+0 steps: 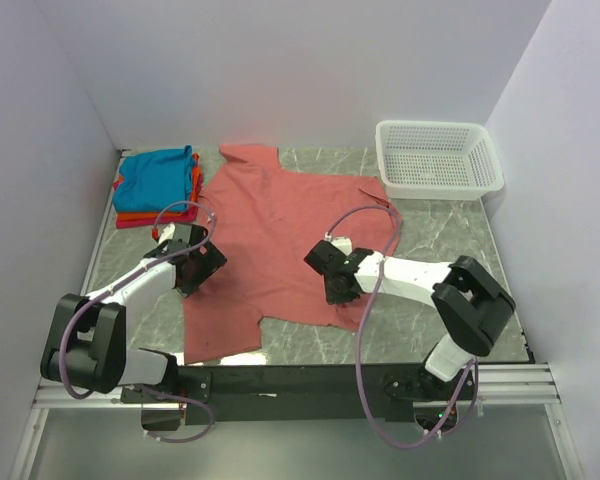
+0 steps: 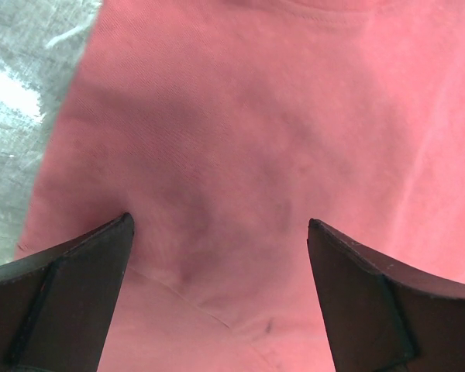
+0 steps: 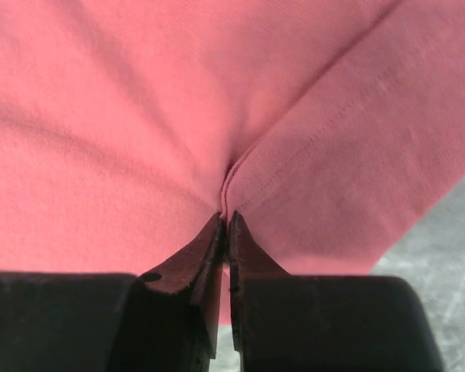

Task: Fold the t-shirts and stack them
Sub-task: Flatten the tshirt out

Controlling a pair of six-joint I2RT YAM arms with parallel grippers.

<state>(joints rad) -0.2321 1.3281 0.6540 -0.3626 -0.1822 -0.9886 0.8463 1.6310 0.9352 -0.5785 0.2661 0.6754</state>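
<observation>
broadly, the grey marbled counter (image 1: 450, 235) is carrying everything between the pale walls. the salmon-pink t-shirt (image 1: 270, 215) is taking up most of its middle, lying open and mostly flat, with its collar pointing toward the left and a sleeve reaching toward the near edge on the left. at the far right corner the white mesh basket (image 1: 438, 155) is sitting upright, near the far corner of the shirt's hem. at the far left corner a folded pile is resting just beside the big shirt's left sleeve: the teal-blue shirt (image 1: 155, 172) is lying on top, the orange shirt (image 1: 196, 182) is peeking out under it, and the red shirt (image 1: 138, 222) is showing as a thin strip at the bottom. the left tool (image 1: 198, 268) is hovering over the left side of the salmon cloth with its jaws spread wide. in the left wrist view its dark fingers (image 2: 70, 302) are standing well apart, with only pink fabric between them and bare counter showing at the upper left. the right tool (image 1: 335, 285) is sitting low on the shirt's near right part. the right wrist view is showing its jaws pressed together, pinching a small raised fold of the salmon cloth at their tips.
</observation>
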